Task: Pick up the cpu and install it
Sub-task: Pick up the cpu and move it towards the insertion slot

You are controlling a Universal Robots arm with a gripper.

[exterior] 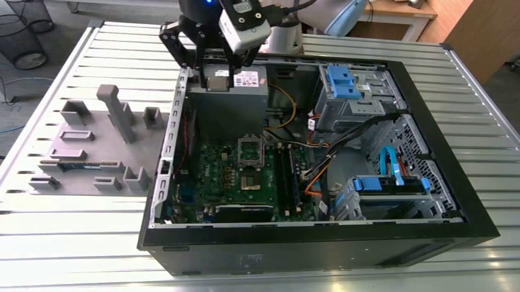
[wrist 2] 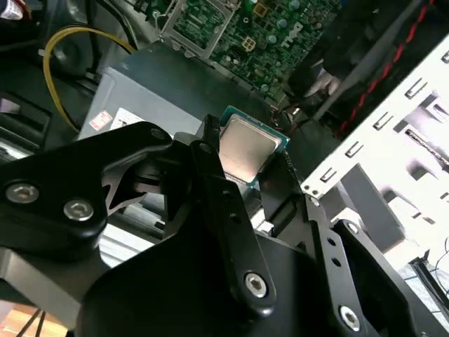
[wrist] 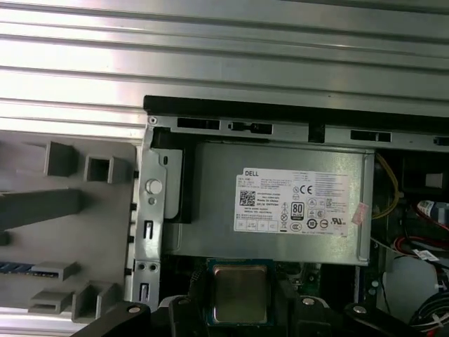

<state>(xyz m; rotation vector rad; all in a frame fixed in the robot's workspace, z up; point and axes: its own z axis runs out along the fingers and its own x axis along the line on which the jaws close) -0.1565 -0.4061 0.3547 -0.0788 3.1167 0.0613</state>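
my gripper (wrist 2: pixel 249 160) is pinching the cpu (wrist 2: pixel 247 147) by two opposite edges, its shiny top facing the wrist. it hangs over the power supply (wrist: pixel 280 203), near the edge facing the motherboard (exterior: pixel 243 176). the hold is thin. i judge that a knock against the power supply could tilt the chip or drop it, and a skewed chip could bend pins in the socket (exterior: pixel 248 159) below the power supply.

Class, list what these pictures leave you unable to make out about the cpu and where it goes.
- cpu underside: turned away from both wrist views.
- One cpu corner, second wrist view: covered by the gripper.
- Motherboard socket, exterior view: too small to tell open or latched.
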